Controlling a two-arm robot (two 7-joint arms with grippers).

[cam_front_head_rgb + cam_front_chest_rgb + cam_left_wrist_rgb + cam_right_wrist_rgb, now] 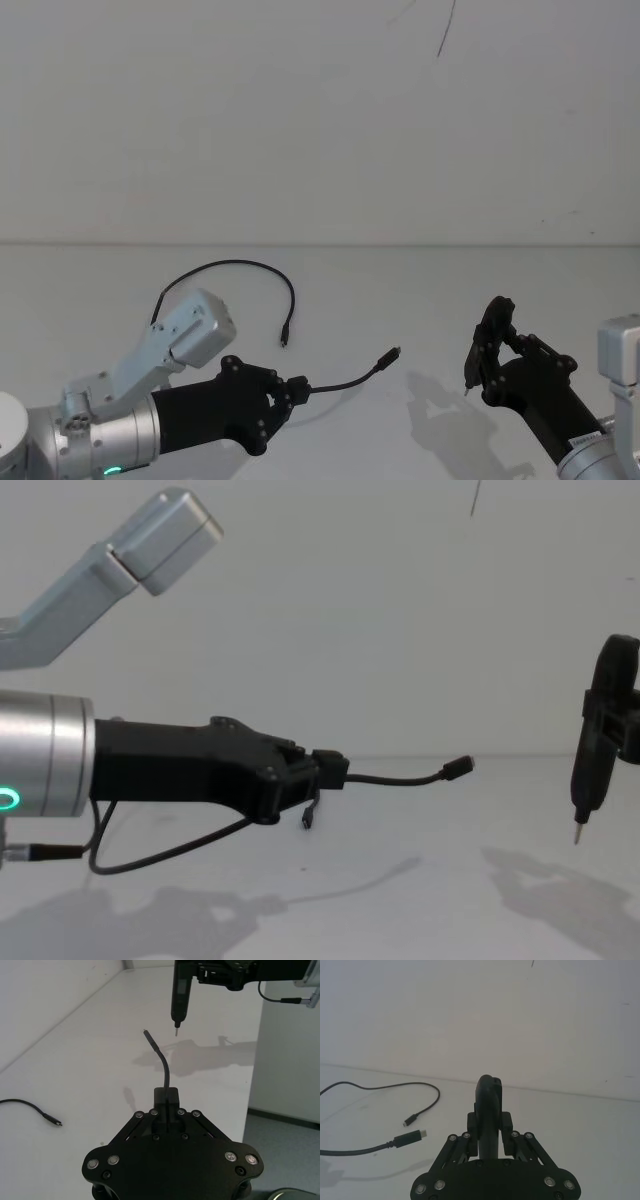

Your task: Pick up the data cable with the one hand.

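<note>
Left gripper (290, 392) jaws clamped on data cable (345, 382) just behind plug (393, 353); plug pokes right, off desk (420, 290), rest trails far-left. We'd lift straight, slowly. Right gripper (500, 345), clamping pointed tool (585, 780), hangs right; we'd keep clear.

A white desk (560, 275) ran back to a plain pale wall (300, 120), meeting it along its far edge. A thin dark mark (447, 25) showed high on that wall. Past the desk's side edge lay a grey floor (280, 1147), a white wall (290, 1060) and a skirting board (285, 1114). Soft shadows (440, 395) fell on the desk.
</note>
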